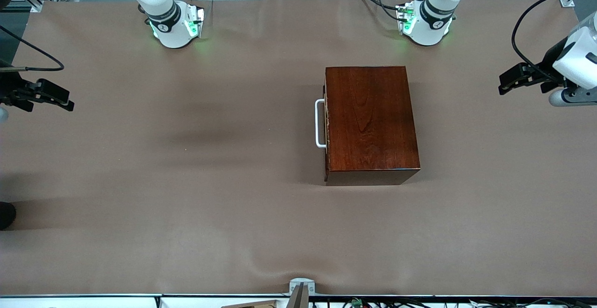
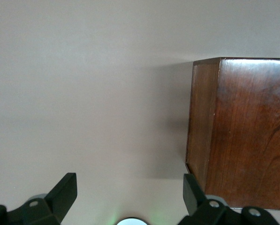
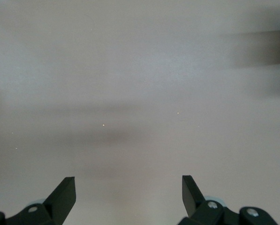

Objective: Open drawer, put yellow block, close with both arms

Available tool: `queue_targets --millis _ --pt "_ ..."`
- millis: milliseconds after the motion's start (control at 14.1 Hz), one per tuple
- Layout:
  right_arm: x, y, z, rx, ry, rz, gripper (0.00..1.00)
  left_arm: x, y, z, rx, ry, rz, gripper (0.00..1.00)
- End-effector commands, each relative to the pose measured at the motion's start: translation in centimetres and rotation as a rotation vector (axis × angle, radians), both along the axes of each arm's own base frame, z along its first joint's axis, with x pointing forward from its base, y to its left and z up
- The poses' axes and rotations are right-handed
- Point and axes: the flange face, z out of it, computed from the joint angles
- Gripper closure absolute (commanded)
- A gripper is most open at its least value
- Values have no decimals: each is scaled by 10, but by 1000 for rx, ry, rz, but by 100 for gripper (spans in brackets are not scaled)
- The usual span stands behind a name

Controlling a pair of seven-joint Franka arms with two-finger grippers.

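Operator, your drawer (image 1: 326,123) is fully shut inside the dark wooden box (image 1: 371,121), which stands on the brown table cover (image 1: 186,182) toward the left arm's end of the table. Its white handle (image 1: 319,123) faces the right arm's end. What the drawer holds cannot be seen. You have no yellow block in any view.

Your left gripper (image 1: 506,84) hangs over the table's edge at the left arm's end, well apart from the box, fingers (image 2: 64,192) spread wide and holding nothing. In the left wrist view one box corner (image 2: 238,131) lies near one fingertip, not between the pair.

Your right gripper (image 1: 63,102) hangs over the edge at the right arm's end, fingers (image 3: 64,194) likewise spread and empty, with only bare cover below.

In front of the handle the cover lies bare, with slight wrinkles.
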Motion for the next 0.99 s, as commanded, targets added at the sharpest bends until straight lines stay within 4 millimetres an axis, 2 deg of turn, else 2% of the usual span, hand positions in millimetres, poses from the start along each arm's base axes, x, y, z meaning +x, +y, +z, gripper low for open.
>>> queue_targets --millis 0,284,639,923 --pt "-6 -1 6 -1 -6 -2 0 2 1 4 -22 5 -20 0" --pt "-6 -1 6 -1 -5 -2 0 11 -2 -8 -17 -1 -26 0" --pt "-6 0 6 -1 -5 -1 0 11 0 -9 -14 2 -25 0" --pt "-7 0 6 -1 -3 -1 0 6 -7 -11 -12 11 -37 0"
